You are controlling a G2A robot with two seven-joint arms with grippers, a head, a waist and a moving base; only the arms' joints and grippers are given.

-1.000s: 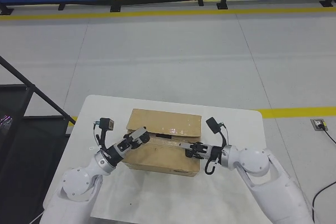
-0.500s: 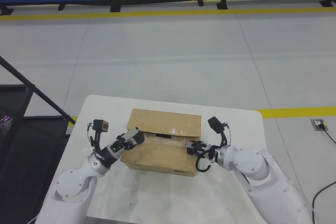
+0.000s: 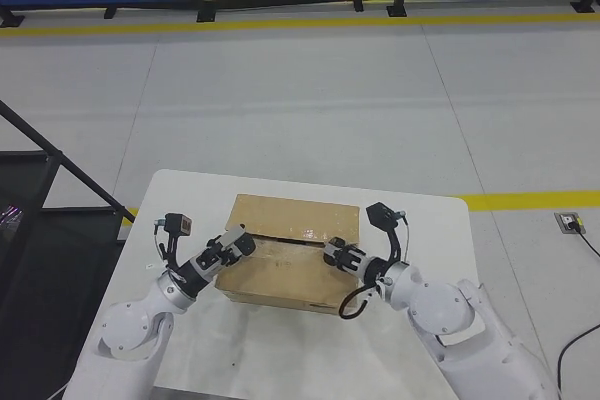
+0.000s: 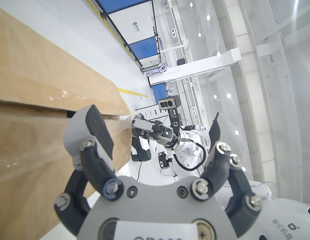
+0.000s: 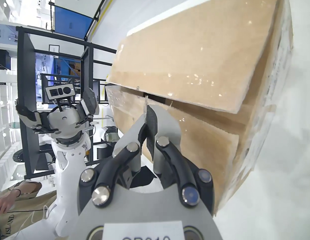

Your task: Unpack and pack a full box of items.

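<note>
The cardboard box sits mid-way across the table, flaps ajar. The left gripper, fingers apart, and the right gripper, fingers together, flank the near flap; an uneven push could buckle it.

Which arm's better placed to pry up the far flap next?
Right, likely. The right gripper is shut, tips at the gap under the far flap; the left gripper is open at the box end.

White arms, black cables, grey gripper
</note>
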